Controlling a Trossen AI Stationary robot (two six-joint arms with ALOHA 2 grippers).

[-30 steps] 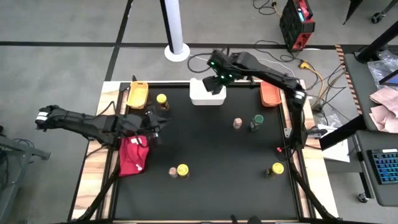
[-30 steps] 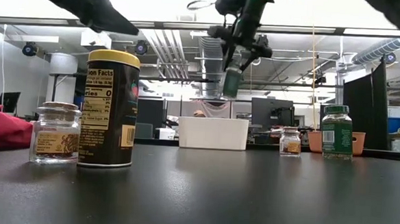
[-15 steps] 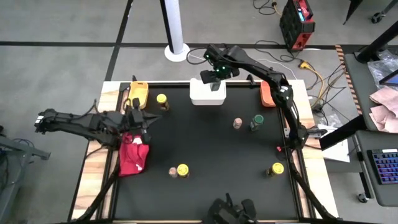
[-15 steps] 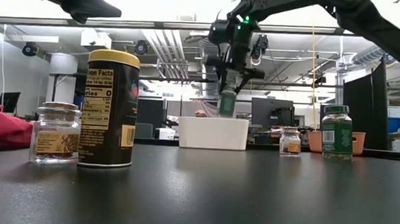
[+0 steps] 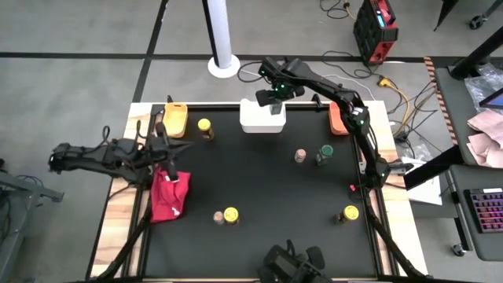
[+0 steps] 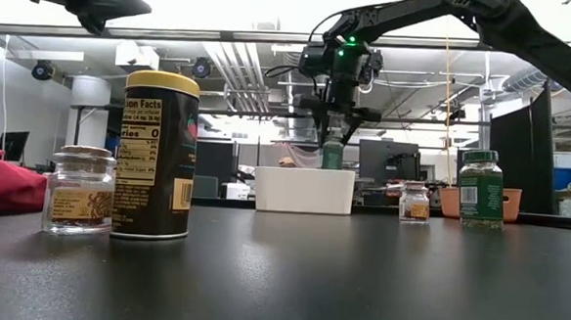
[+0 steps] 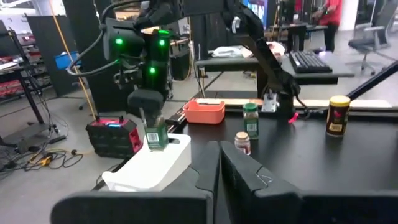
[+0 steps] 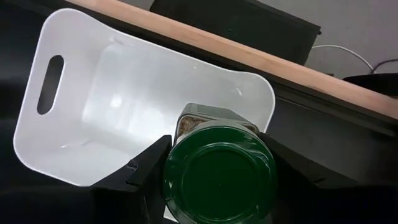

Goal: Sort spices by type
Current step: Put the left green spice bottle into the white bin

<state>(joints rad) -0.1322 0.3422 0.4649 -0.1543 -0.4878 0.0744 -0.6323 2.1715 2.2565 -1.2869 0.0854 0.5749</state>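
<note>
Right claw (image 8: 214, 177) grips green-lidded spice jar (image 8: 219, 177) upright, lid up, over white tray (image 8: 81, 118).

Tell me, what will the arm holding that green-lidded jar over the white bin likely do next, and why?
Probably lower a little further, then let go. The right tool grips the green-lidded jar directly above the empty white bin, with the jar's base just reaching the rim in the low view.

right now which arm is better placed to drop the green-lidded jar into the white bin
Right: its gripper already grips the green-lidded spice jar directly above the white plastic bin. The left gripper, shut, sits over the red cloth.
</note>
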